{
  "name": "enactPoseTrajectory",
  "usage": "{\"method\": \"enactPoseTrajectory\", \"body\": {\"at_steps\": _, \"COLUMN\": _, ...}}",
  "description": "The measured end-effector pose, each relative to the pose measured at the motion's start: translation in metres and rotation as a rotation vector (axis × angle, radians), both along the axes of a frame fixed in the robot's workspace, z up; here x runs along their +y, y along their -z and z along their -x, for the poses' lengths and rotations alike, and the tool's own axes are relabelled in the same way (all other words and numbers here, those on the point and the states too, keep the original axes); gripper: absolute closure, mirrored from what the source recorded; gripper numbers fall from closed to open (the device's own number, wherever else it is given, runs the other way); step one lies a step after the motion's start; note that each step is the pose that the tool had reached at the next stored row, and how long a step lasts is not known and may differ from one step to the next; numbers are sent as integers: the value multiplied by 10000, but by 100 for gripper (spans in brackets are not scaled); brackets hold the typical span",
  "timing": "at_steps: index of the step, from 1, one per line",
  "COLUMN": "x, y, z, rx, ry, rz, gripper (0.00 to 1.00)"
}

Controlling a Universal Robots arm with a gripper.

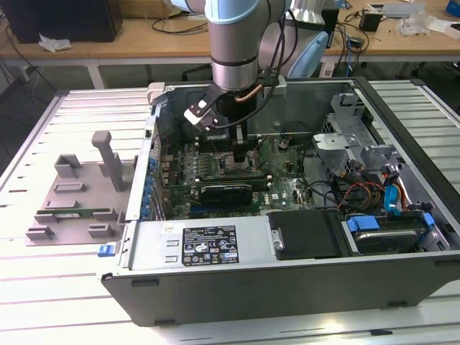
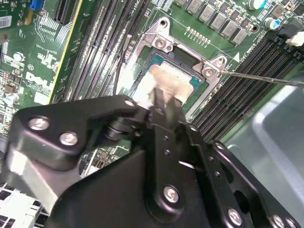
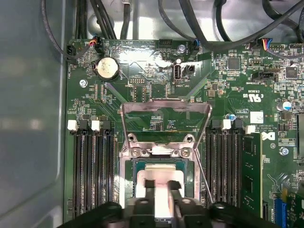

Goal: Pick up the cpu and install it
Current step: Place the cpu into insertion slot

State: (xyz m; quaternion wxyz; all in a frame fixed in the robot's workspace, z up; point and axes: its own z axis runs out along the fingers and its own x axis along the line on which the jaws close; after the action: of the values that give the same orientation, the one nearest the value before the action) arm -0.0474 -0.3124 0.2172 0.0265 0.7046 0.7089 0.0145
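At the exterior view's left, a grey plastic holder [image 1: 75, 190] lies on the slatted white table [image 1: 43, 302], just beside the open computer case [image 1: 287, 287]. Over the middle of the case the robot arm [image 1: 233, 43] reaches straight down toward the green circuit board [image 1: 205, 164]. In the first wrist view the gripper [image 3: 162, 185] hangs right over the socket [image 3: 164, 152]. Its two dark fingers [image 3: 149, 190] are a narrow gap apart, with nothing clamped between them. The cpu [image 3: 159, 172] lies flat inside the socket, silver top up, directly under the fingertips; I cannot tell whether they touch it. The socket's metal hold-down frame [image 3: 166, 102] stands swung up on the far side, and black memory slots [image 3: 90, 166] run along both sides of the socket. Toward the exterior view's right, coloured cables [image 1: 359, 190] and a blue-tabbed drive [image 1: 381, 233] sit in the end of the case.
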Motion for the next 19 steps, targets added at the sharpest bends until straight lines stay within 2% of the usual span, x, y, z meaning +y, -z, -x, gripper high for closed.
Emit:
{"method": "enactPoseTrajectory", "body": {"at_steps": 1, "x": 0, "y": -2, "z": 0, "rx": 0, "ry": 0, "rz": 0, "gripper": 89}}
{"method": "enactPoseTrajectory", "body": {"at_steps": 3, "x": 0, "y": -3, "z": 0, "rx": 1, "ry": 1, "rz": 1, "gripper": 89}}
{"method": "enactPoseTrajectory", "body": {"at_steps": 5, "x": 0, "y": 16, "z": 0, "rx": 38, "ry": 43, "rz": 5, "gripper": 89}}
{"method": "enactPoseTrajectory", "body": {"at_steps": 11, "x": 0, "y": 85, "z": 0, "rx": 38, "ry": 55, "rz": 4, "gripper": 89}}
{"method": "enactPoseTrajectory", "body": {"at_steps": 19, "x": -1, "y": 126, "z": 0, "rx": 41, "ry": 55, "rz": 7, "gripper": 89}}
